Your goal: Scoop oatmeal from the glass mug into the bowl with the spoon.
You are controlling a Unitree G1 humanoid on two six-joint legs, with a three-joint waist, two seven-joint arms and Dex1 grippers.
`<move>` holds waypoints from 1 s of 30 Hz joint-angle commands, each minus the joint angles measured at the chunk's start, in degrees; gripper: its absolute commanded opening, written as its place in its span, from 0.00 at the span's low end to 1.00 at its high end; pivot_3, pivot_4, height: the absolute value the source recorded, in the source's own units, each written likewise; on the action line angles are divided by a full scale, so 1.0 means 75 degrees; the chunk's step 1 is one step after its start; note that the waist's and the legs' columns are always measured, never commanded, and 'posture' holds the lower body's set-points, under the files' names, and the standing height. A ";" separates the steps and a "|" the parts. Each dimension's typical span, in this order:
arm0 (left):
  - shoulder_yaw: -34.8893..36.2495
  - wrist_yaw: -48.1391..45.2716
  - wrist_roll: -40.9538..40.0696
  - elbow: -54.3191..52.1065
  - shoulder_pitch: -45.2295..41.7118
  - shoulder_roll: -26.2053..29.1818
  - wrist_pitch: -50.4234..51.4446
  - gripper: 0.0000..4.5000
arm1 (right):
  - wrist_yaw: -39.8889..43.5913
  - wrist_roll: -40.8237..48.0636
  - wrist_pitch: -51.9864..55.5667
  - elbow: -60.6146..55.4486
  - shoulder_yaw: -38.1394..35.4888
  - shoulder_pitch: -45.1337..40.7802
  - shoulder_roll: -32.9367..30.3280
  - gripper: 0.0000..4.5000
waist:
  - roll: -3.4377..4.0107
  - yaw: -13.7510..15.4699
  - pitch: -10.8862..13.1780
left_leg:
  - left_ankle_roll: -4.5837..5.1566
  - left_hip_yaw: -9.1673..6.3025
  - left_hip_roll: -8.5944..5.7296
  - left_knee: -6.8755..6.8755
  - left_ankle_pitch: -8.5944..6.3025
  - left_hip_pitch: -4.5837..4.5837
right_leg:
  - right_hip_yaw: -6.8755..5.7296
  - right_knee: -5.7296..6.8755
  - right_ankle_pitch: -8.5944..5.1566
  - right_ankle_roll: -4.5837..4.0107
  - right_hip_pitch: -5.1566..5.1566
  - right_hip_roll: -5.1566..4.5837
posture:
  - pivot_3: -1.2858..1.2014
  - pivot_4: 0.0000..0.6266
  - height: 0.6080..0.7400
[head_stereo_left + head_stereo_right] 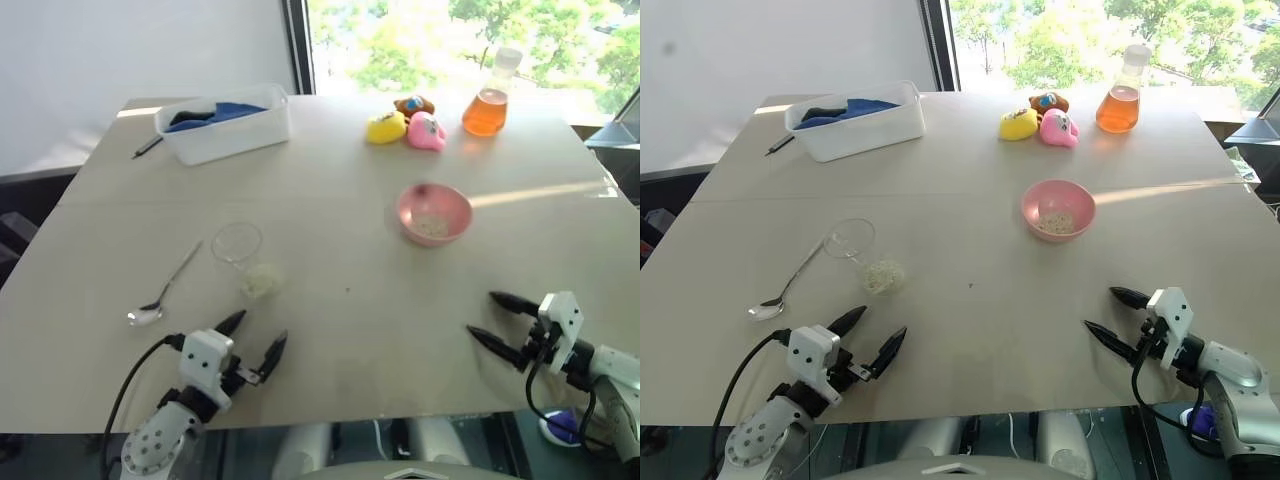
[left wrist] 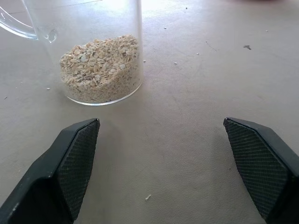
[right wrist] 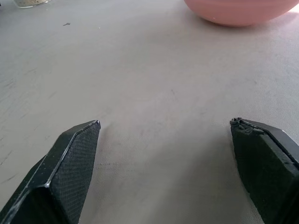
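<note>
Both tools stand wide and hold nothing. We see the left tool (image 1: 256, 338) low over the near edge of the worktop (image 1: 330, 170), its fingers (image 2: 77, 163) aimed at the glass mug (image 1: 243, 252) just ahead of it. We see the right tool (image 1: 494, 318) near the right edge, pointing inward across the worktop toward the left, with the bowl (image 1: 434, 212) further up from it.

We note the mug stands upright, mid-left, with oatmeal (image 2: 102, 67) heaped in its bottom and its handle on the side facing the spoon. A little more oatmeal lies in the pink bowl, right of centre and well apart from the mug.

We see the spoon (image 1: 163, 290) flat on the worktop just left of the mug. Its long axis runs diagonally: small oval head at the near-left end, handle tip pointing far-right, ending close beside the mug rim.

Far side: a white tub (image 1: 226, 124), a dark pen (image 1: 147, 147), toy ducks (image 1: 408, 125), an orange flask (image 1: 488, 102).
</note>
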 commanded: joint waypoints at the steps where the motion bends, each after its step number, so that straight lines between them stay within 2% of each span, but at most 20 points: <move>1: -0.0146 -0.0151 0.0098 -0.0007 0.0155 0.0068 -0.0053 1.00 | 0.0014 -0.0007 0.0103 -0.0096 0.0108 0.0101 0.0037 1.00 | 0.0000 0.0000 0.0000 | 0.0000 0.0000 0.0000 0.0000 0.0000 0.0000 | 0.0000 0.0000 0.0000 0.0000 0.0000 0.0000 | 0.52 0.24 1.00; 27: 0.0051 -0.0254 -0.0066 0.0098 0.0202 0.0077 -0.0335 1.00 | 0.0115 0.0074 0.0131 -0.0231 0.0266 0.0007 0.0066 1.00 | -0.0005 -0.0007 0.0004 | 0.0000 -0.0001 0.0002 0.0000 0.0000 -0.0002 | -0.0001 -0.0003 -0.0001 0.0001 -0.0001 0.0001 | 0.52 0.24 1.00; 30: 0.0383 -0.0372 -0.0546 0.0090 0.0138 0.0189 -0.0060 1.00 | 0.0153 0.0272 0.0552 -0.0641 0.0427 -0.0181 0.0019 1.00 | -0.0002 -0.0016 0.0009 | 0.0000 -0.0001 0.0003 0.0000 0.0000 -0.0002 | -0.0001 -0.0002 -0.0001 0.0001 -0.0001 0.0002 | 0.52 0.24 1.00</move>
